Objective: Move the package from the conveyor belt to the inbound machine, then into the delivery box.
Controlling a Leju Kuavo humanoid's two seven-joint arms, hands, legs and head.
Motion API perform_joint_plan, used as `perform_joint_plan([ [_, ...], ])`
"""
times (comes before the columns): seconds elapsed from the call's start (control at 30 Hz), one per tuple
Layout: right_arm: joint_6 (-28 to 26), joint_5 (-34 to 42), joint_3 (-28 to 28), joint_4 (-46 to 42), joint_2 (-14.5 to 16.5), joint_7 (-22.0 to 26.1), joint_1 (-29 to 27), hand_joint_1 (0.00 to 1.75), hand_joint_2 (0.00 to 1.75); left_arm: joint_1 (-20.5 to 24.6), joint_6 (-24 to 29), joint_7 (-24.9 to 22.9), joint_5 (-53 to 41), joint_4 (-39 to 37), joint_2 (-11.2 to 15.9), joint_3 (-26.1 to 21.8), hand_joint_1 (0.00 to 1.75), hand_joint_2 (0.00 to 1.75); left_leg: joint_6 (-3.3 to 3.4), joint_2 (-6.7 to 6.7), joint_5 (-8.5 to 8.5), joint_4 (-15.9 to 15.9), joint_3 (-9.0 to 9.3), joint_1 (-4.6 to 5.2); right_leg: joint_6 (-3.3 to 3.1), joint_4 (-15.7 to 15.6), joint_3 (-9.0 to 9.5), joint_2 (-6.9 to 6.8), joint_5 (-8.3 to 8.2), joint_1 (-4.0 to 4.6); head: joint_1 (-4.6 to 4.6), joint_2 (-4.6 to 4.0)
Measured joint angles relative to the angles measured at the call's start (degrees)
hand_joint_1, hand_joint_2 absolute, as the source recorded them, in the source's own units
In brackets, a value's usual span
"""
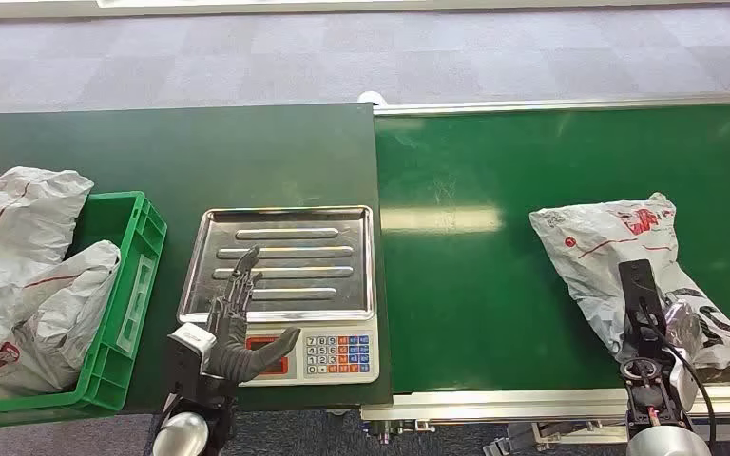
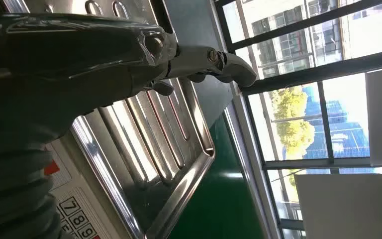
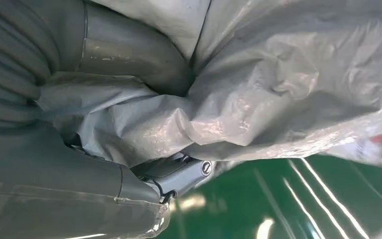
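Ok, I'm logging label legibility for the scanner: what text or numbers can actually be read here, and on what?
"7 8 9", then "4 5 6", "1 2 3", "0": keypad of the white weighing scale with the steel tray.
"7 8 9": same keypad in the left wrist view.
Red printing on the grey plastic package on the green conveyor belt: too blurred to read.

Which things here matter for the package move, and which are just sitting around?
Job:
- package on the conveyor belt, gripped by right hand
- scale tray
- green crate
- left hand, open over the tray

Lying about:
- bags already in the crate
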State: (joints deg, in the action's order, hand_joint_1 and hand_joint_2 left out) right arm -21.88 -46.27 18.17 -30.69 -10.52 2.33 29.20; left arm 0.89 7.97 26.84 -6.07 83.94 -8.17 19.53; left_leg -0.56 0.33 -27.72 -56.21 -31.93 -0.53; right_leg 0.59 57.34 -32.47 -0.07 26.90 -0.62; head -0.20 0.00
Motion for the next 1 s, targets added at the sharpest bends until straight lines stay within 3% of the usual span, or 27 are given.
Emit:
perform_joint_plan([
  [0.2,-0.4,-0.8,-2.2,-12.1,3.1,9.8,-2.9,1.75,1.75,-0.8,1.6,1.0,-1.3,1.8,0.2,-3.2,0.0,1.75,0.0,0.04,0.0,0.0,-0.03,0.0,-0.01,0.0,-0.06,0.01,0.01,0.01,0.0,0.0],
  [0.43,0.0,-1.9,-5.8,-24.9,6.1,10.4,-5.9,1.75,1.75,-1.8,1.7,1.6,-1.7,3.6,0.4,-6.0,0.0,1.75,0.0,0.01,0.0,0.0,-0.05,-0.01,-0.02,0.0,-0.05,-0.05,0.02,0.01,0.02,0.0],
  [0.6,-1.0,-5.0,-8.6,-31.3,7.4,15.0,-7.9,1.75,1.75,-1.7,2.3,2.7,-2.3,3.7,0.5,-7.0,0.0,1.75,0.0,0.02,0.0,0.0,-0.05,0.0,-0.01,0.0,-0.06,-0.04,0.01,0.01,0.01,0.0],
  [0.8,1.3,-14.0,-19.6,-40.8,9.8,15.0,-8.8,1.75,1.75,0.0,2.6,4.0,-2.4,3.7,0.9,-7.8,0.0,1.75,-0.04,0.05,0.03,0.0,-0.02,-0.07,-0.03,0.0,-0.08,-0.01,0.02,0.1,0.0,0.0],
  [1.0,3.5,-20.0,-32.6,-42.7,10.9,14.4,-8.1,1.75,1.75,2.4,3.9,4.2,-1.2,3.2,0.9,-7.9,0.0,1.75,-0.06,0.03,0.05,0.0,-0.03,-0.08,-0.03,0.0,-0.05,-0.03,0.02,0.1,0.02,0.0],
])
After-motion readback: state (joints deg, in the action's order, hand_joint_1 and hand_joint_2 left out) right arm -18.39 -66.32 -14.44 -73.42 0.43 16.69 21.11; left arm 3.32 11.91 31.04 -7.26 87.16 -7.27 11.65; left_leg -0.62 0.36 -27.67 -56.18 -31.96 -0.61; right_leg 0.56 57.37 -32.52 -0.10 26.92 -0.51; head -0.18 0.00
